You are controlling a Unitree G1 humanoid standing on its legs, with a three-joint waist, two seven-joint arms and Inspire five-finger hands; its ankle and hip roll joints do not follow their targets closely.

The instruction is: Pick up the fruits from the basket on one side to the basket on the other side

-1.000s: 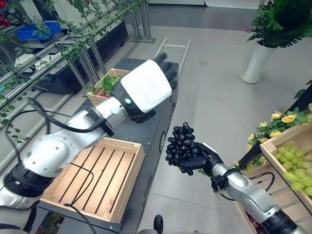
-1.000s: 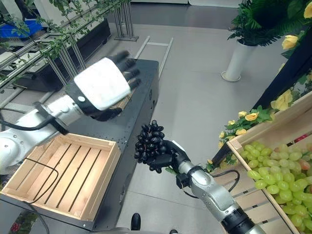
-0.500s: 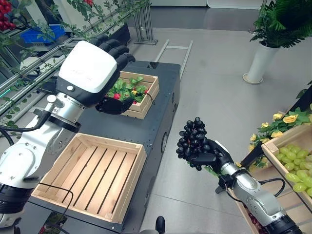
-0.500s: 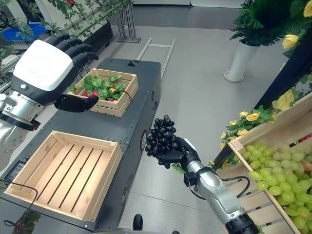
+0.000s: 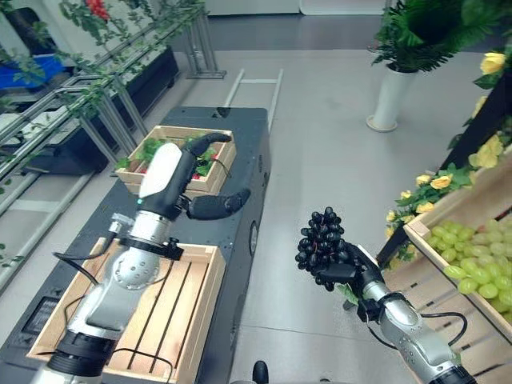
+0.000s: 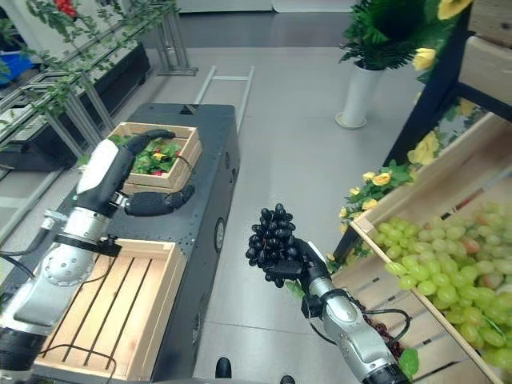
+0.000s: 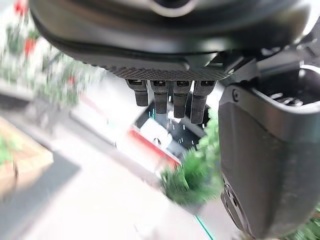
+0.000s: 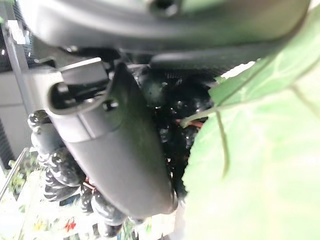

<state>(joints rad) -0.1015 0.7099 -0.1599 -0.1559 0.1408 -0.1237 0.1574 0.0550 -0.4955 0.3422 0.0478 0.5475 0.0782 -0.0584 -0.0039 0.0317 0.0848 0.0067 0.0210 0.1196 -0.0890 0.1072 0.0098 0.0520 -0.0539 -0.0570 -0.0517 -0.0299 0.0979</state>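
Two hands in view. Right hand (image 5: 349,272) raised over the grey floor (image 5: 320,152) between cart and shelf, fingers and thumb curled round a bunch of black grapes (image 5: 322,242); bunch upright above the palm, a green leaf (image 8: 260,150) hanging at its stem and showing close in the right wrist view, dark berries pressed against the thumb there. Left hand (image 5: 172,180) held up over the black cart (image 5: 248,152), white-backed, fingers only loosely bent and spread from the thumb, holding nothing; fingertips hanging free in the left wrist view.

On the cart, nearer the robot: empty slatted wooden crate (image 5: 196,304), partly behind the left forearm. Farther along the cart: smaller wooden box (image 5: 220,164) with green leaves and red bits inside, just beyond the left hand.

At the robot's right: sloping wooden bin (image 6: 448,216) piled with green grapes (image 6: 440,256), well apart from the raised black bunch. Yellow flowers with leaves (image 5: 432,188) at the bin's near corner. Farther off on the floor, white tall planter (image 5: 387,98) with a leafy plant. Metal racks with trailing vines (image 5: 96,88) along the robot's left side.
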